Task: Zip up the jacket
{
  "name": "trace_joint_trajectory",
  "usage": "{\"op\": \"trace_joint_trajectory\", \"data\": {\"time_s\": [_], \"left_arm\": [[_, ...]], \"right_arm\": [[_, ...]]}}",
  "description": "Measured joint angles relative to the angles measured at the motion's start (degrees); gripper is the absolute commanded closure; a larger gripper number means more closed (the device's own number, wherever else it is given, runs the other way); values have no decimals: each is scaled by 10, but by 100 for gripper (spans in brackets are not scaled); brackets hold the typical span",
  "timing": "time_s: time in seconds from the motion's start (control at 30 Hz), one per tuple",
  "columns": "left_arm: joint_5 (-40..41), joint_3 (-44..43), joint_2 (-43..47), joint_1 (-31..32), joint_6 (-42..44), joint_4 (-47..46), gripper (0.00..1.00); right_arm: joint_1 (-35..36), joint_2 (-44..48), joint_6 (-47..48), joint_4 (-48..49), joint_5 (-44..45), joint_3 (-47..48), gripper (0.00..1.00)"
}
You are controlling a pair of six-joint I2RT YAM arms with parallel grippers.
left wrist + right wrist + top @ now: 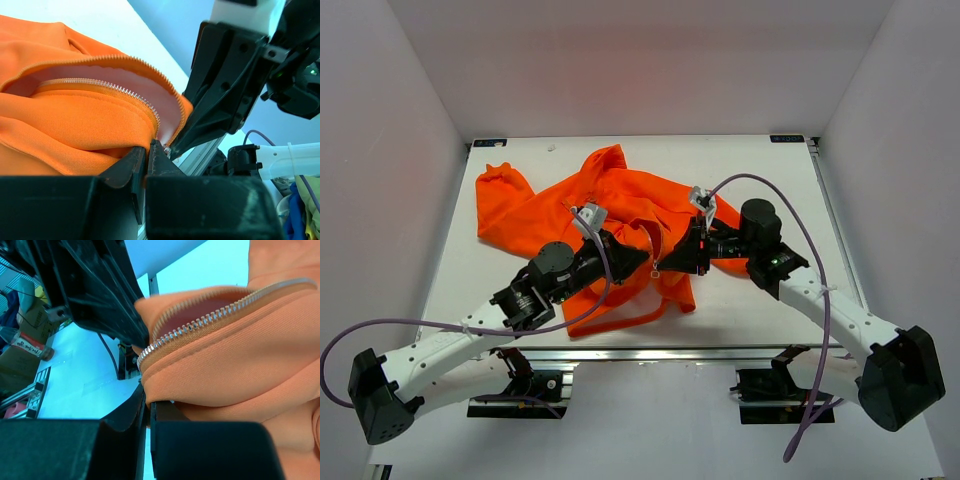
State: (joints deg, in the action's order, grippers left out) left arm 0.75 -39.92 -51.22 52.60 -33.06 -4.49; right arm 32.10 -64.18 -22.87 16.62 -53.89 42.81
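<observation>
The orange jacket (620,200) lies crumpled on the white table (770,170). Both grippers meet at its near front edge and hold it high off the table. My left gripper (642,262) is shut on the jacket's edge, pinching fabric just below the open light zipper teeth (100,85) in the left wrist view (148,146). My right gripper (673,258) is shut on the facing edge (148,396), under its row of zipper teeth (200,322). A small metal zipper pull (655,268) hangs between the two grippers. The pale lining (125,75) shows inside the opening.
A loose orange hem loop (650,315) trails towards the table's front rail (650,352). A sleeve (500,190) reaches the far left. Purple cables (790,200) arch over both arms. White walls close in the left, right and back sides.
</observation>
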Motion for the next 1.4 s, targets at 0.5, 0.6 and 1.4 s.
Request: {"op": "trace_joint_trajectory", "data": {"time_s": [0.5, 0.6, 1.4], "left_arm": [[8, 1, 8, 0, 0, -5, 100], [8, 3, 8, 0, 0, -10, 100], [5, 37, 24, 0, -10, -42, 100]], "right_arm": [[0, -8, 2, 10, -3, -14, 100], [0, -8, -7, 20, -4, -15, 100], [0, -8, -21, 33, -14, -15, 100]]}}
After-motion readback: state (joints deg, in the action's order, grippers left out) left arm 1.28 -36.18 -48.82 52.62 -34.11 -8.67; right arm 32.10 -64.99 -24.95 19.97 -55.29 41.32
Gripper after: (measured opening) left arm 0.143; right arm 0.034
